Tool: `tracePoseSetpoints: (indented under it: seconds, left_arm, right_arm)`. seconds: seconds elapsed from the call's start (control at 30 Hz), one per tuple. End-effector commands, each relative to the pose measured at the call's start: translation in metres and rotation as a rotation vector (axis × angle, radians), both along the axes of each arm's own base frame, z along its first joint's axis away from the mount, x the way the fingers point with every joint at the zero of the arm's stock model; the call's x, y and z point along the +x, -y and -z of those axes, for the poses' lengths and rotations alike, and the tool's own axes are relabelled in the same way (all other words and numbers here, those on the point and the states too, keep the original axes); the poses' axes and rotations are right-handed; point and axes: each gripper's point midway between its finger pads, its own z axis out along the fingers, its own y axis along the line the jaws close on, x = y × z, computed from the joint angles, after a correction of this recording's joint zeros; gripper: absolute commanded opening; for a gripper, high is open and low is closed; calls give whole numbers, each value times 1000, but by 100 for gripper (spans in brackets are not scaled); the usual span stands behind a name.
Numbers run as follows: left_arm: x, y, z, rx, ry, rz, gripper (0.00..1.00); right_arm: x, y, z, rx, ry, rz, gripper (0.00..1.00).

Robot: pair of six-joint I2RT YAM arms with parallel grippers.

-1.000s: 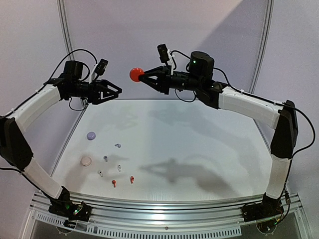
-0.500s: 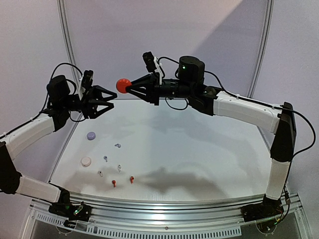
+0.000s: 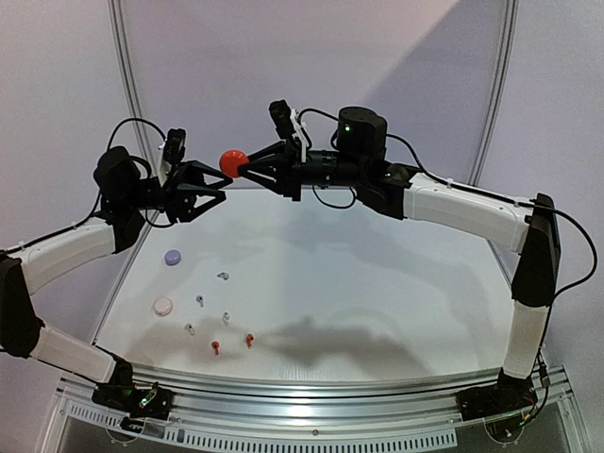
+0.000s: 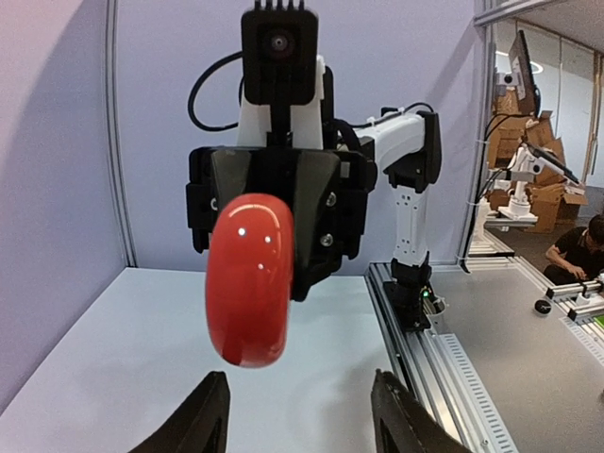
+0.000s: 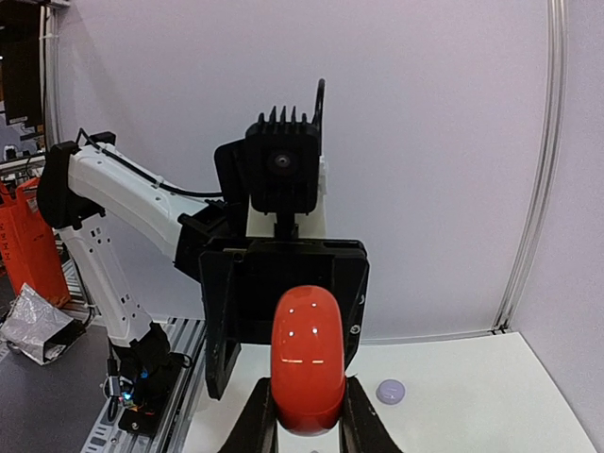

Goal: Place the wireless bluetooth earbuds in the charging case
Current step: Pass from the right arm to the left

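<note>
pinches the red charging case (image 3: 233, 162) edge-on in the right claw (image 3: 247, 168), high in the air. faces it with the left claw (image 3: 221, 185), spread wide just beside the case, fingers (image 4: 209, 415) low on either side of it and apparently not touching. leaves the earbuds (image 3: 226, 319) loose on the table (image 3: 377, 283), well below the red case and towards the arm bases, with a lilac case (image 3: 173, 257) and a white case (image 3: 163, 306) near them. looks like the opening step: case seemingly shut, nothing inserted. calls next for closing the left claw on one half and prising the lid up while gripping the other half firm.
</note>
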Motion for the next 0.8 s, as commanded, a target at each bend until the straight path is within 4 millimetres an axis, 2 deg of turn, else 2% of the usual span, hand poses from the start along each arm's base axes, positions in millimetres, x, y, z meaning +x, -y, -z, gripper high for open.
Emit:
tracePoseSetpoints:
  seconds: [0.0,0.23,0.43,0.63,0.77]
  left_arm:
    - [0,4,-14,-25,21,4,52]
    - [-4,4,-19,-28,27,21,35]
    - [-4,5,-20,-27,28,31,38]
    - [-3,8,-22,-33,5,33,28]
    - [-2,8,-22,-33,-8,35,27]
  right_arm:
    - [-8,-10,12,-31,10,-30,0]
    - [-5,-10,10,-30,20,-13,0]
    - [0,-12,15,-53,41,12,0]
    - [2,-12,14,-50,50,20,0]
    - [6,-12,17,-62,53,40,0]
